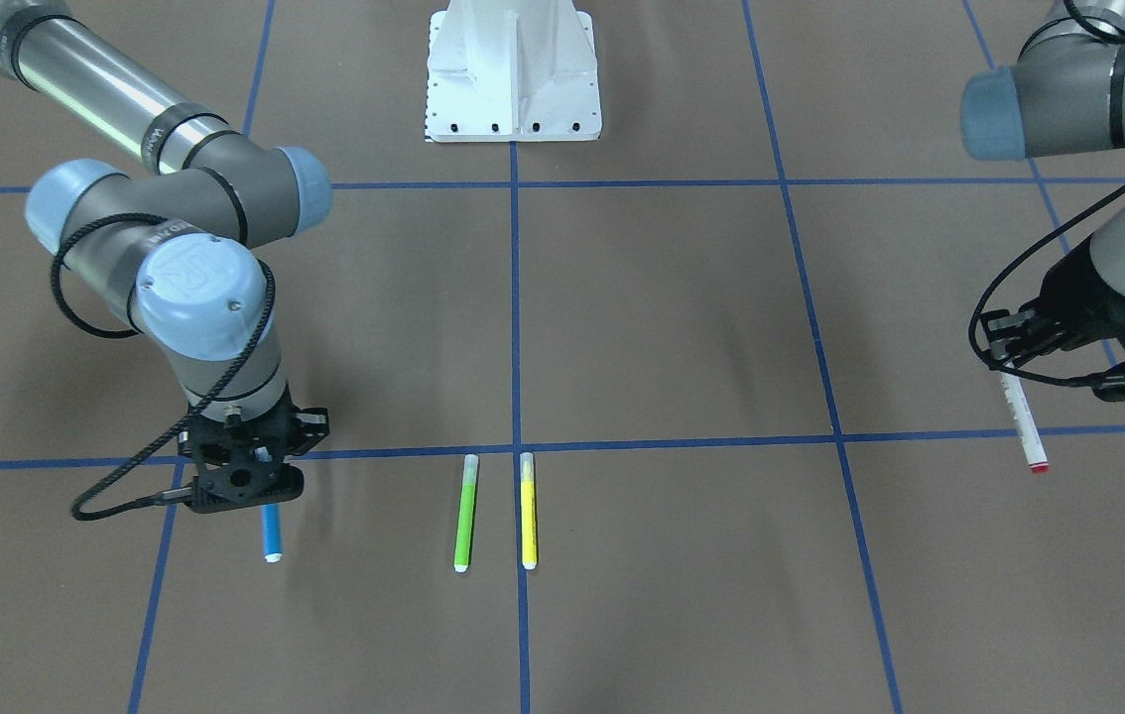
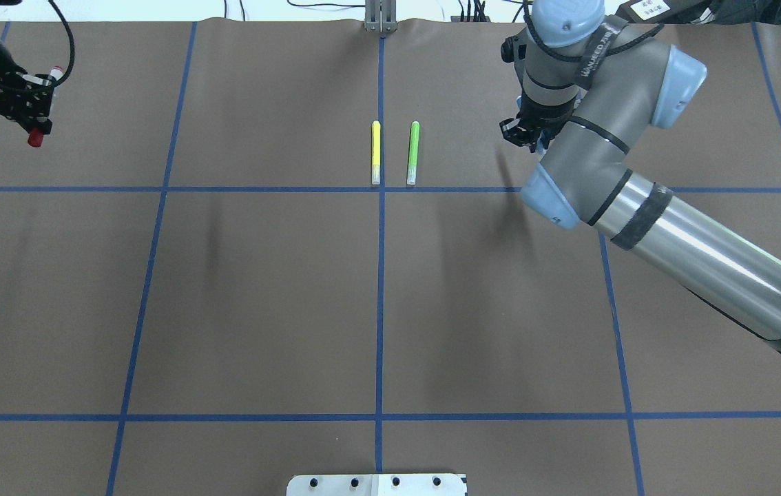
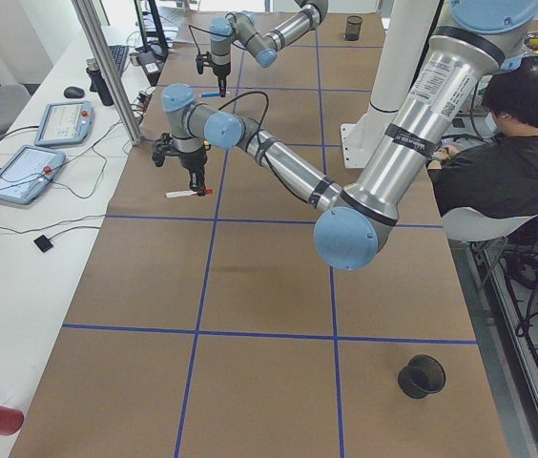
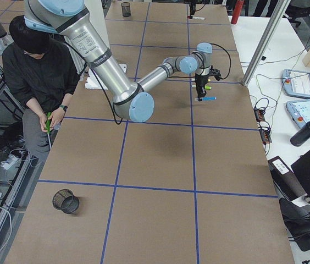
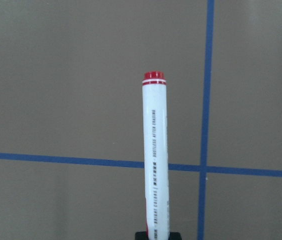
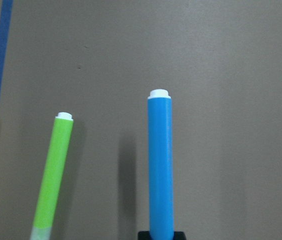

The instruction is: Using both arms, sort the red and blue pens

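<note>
**My left gripper** (image 1: 1007, 345) has its fingers pressed together on the red pen (image 1: 1024, 421), pinching the white barrel near one end. The rest of the barrel runs out ahead of my fingers and ends in a red band. In the wrist view it passes over a blue tape line (image 5: 207, 75). This pen does not touch the table (image 1: 682, 317).

**My right gripper** (image 1: 255, 458) is clamped in the same way on the blue pen (image 1: 271, 531), with the white end farthest from my fingers. The pen's shadow falls a little apart from it on the brown surface.

The green marker (image 1: 464, 511) lies flat near this gripper, on the side toward the table's middle. The yellow marker (image 1: 527, 511) lies just beyond it, parallel and not touching. Both are well apart from my left gripper.
</note>
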Controlling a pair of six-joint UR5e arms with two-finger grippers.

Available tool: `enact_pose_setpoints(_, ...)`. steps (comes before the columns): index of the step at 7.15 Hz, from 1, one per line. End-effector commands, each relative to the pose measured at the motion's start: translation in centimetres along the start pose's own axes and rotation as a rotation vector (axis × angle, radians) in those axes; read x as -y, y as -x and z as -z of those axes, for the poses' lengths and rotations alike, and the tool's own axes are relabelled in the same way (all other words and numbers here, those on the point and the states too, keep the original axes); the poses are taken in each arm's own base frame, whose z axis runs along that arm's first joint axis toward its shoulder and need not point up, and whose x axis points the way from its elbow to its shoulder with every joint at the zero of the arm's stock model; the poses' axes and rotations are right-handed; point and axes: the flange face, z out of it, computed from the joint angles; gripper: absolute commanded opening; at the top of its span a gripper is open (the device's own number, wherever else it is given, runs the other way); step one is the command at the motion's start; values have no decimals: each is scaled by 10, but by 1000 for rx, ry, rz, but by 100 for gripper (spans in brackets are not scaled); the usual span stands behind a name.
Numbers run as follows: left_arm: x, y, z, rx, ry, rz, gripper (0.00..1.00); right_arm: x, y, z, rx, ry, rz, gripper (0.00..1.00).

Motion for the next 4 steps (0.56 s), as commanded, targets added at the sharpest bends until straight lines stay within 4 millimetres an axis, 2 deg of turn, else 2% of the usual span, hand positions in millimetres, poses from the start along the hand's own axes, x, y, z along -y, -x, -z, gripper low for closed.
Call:
enact_pose_setpoints(1,-52,78,-15,73,21,-83,0,-42,-69,3,-18,9,55,0)
enact_pose_setpoints(4,-134,213,-50,121,140,-128,0,-90,-102,17,41,12,47,0)
